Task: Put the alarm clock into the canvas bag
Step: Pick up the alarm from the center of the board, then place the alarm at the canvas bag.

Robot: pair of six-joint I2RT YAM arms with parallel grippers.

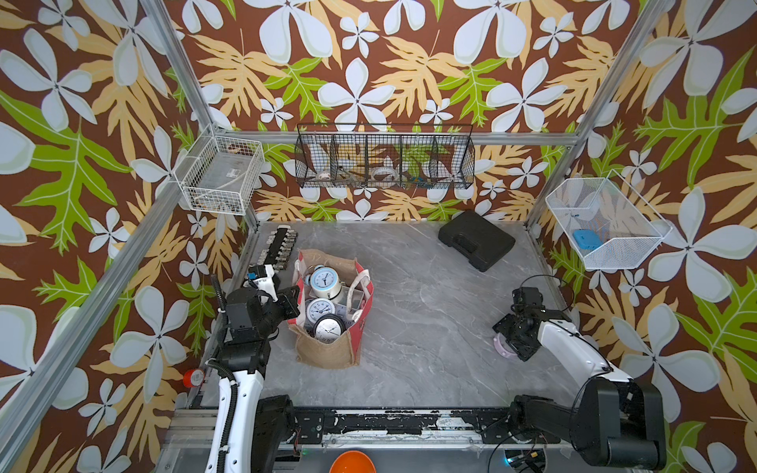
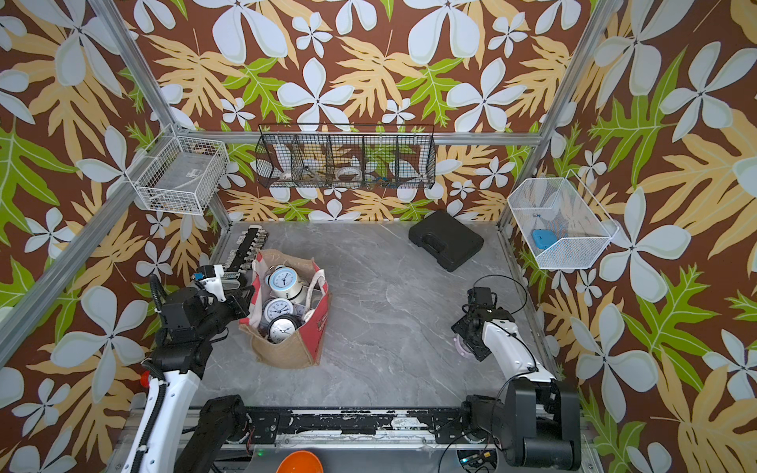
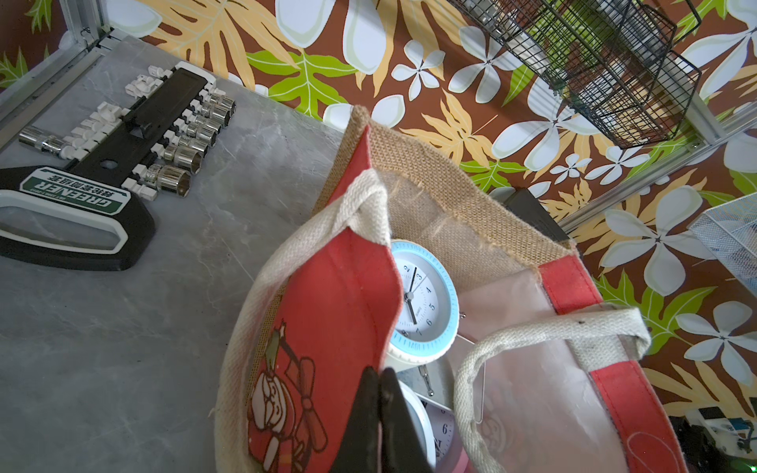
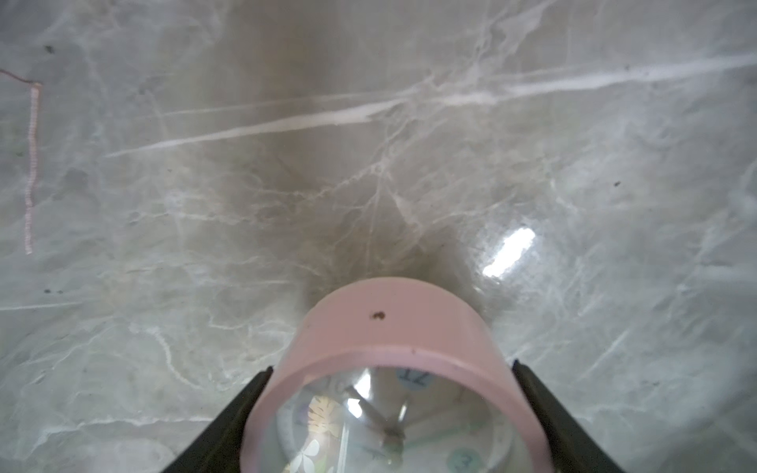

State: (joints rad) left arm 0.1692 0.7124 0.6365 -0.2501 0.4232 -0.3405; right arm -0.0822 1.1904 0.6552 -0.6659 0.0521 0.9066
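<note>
- Pink alarm clock [image 4: 389, 323] sits between the jaws of my right gripper [image 4: 392, 365]; contact I cannot tell.
- Left gripper [image 3: 380, 373] pinches the canvas bag [image 3: 340, 286] by its red panel; rope handle [image 3: 553, 329] crosses the mouth, at least four clocks [image 1: 323, 282] inside.

Left arm [image 1: 239, 393]: we see a long white shell with chunky black joints.
Left hose [image 1: 233, 405]: we see a black ribbed tube running along the white part.
Left wrist [image 1: 241, 313]: we see a black boxy block, and a small white piece [image 1: 259, 275] with a blue bit on it.
Left gripper [image 3: 379, 381]: we see two thin black fingers with pointy tips.
Right arm [image 1: 573, 348]: we see a smooth white shell and a big black rounded block [image 1: 622, 426] at its bottom end.
Right wires [image 1: 547, 277]: we see thin black wires in loops.
Right gripper [image 4: 392, 365]: we see two flat black fingers.
Bar under both arms [image 1: 393, 422]: we see black paint, scratched to white in spots.
</note>
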